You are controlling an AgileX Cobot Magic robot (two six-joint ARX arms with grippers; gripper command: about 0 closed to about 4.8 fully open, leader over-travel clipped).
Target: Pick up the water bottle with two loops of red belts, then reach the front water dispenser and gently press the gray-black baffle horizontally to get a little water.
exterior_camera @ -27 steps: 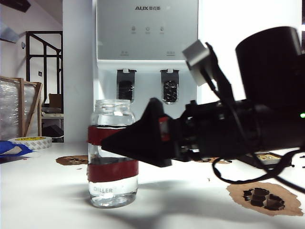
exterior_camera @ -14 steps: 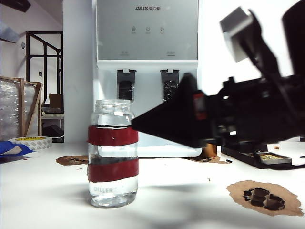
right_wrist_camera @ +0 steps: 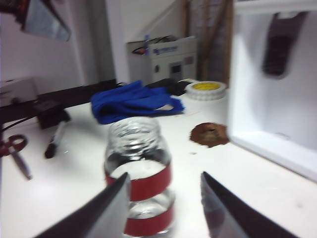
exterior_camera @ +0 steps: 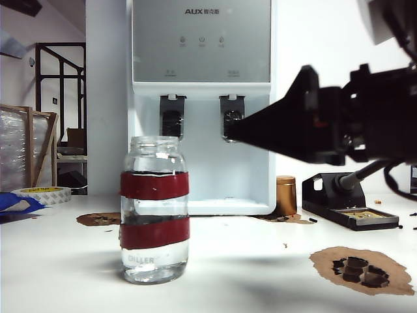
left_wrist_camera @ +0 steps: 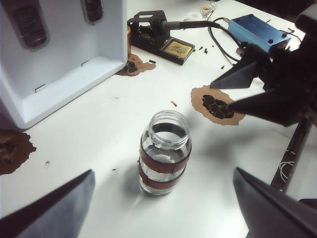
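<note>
While unheld, water bottle (exterior_camera: 154, 218) upright

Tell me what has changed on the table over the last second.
The right pincer has risen and drawn back to the right, away from the water bottle; a second ago its fingers were level with the bottle's red bands. It holds nothing; its fingers stand apart. The bottle stays upright on the table, and the water dispenser has not moved. The left pincer hangs open off to the left of the bottle.

Upright red-banded water bottle (exterior_camera: 154, 208) before water dispenser (exterior_camera: 201, 104)
</note>
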